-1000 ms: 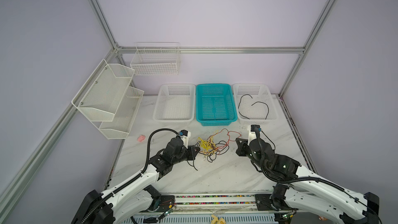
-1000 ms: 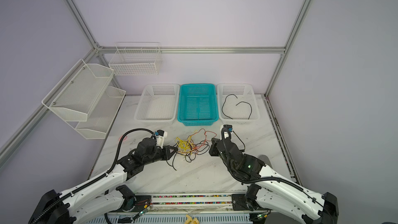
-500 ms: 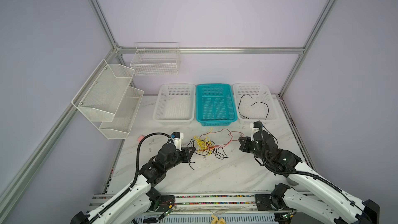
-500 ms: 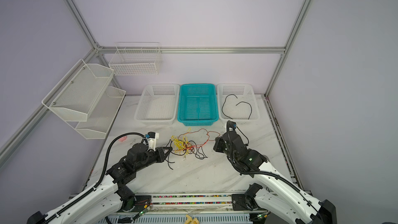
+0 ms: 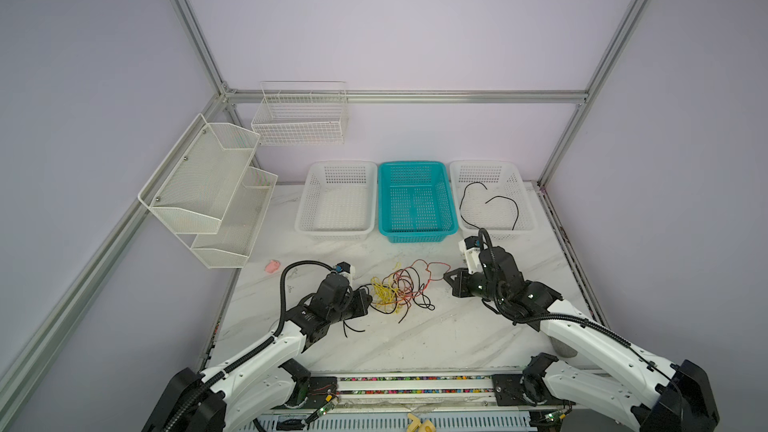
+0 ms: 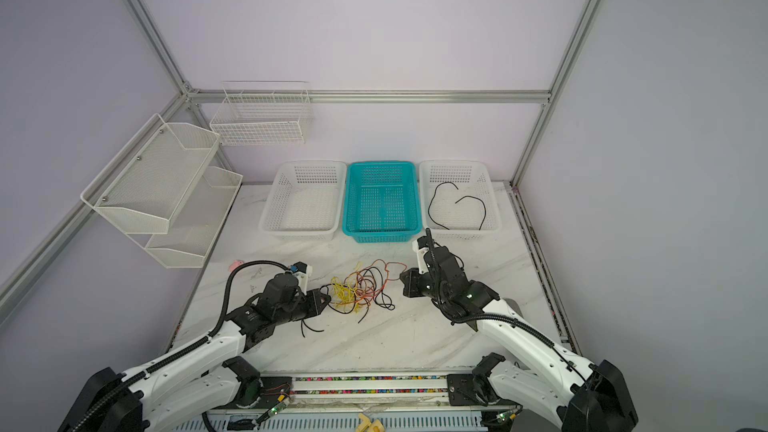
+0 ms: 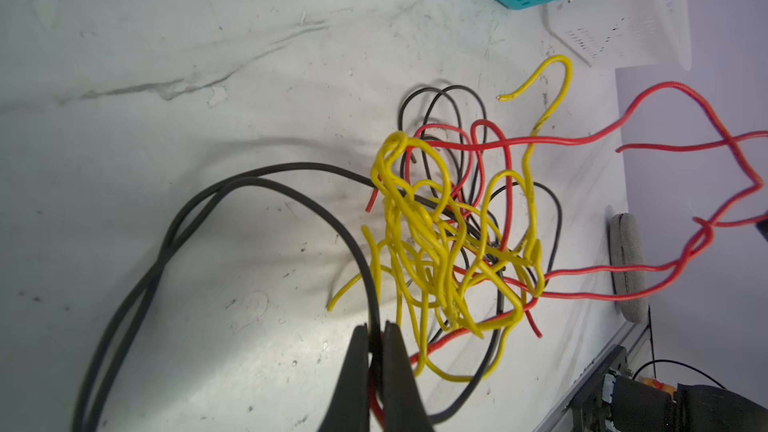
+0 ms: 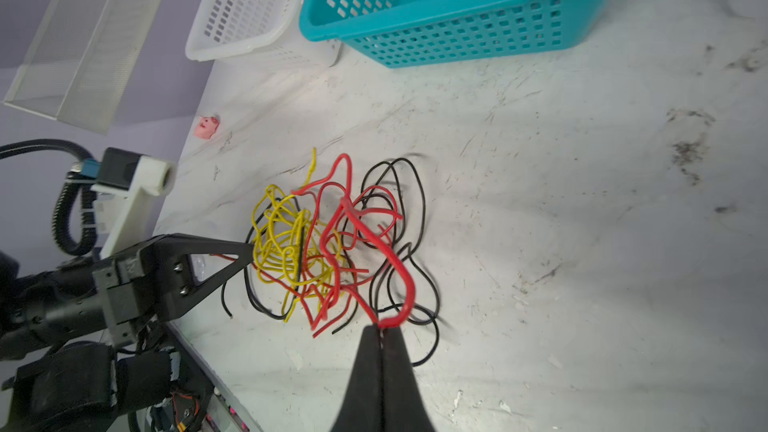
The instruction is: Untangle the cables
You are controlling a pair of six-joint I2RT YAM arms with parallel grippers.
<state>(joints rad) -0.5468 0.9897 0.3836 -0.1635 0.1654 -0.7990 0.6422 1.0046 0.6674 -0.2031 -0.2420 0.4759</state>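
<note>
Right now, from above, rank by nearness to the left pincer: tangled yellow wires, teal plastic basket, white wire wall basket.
1. Tangled yellow wires, right beside the left pincer.
2. Teal plastic basket, middle of the back row.
3. White wire wall basket, hung on the back wall.

Lab: aluminium frame (image 5: 415, 96) encloses a marble workbench (image 5: 436, 338).

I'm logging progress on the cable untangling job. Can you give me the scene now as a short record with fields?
left claw: shut on a black cable at the tangle's edge
right claw: shut on a red cable loop
tangle: yellow, red and black strands, on the table between the claws
right-hand white basket: holds one lone black cable
teal basket: no cables inside
left-hand white basket: no cables inside
</note>
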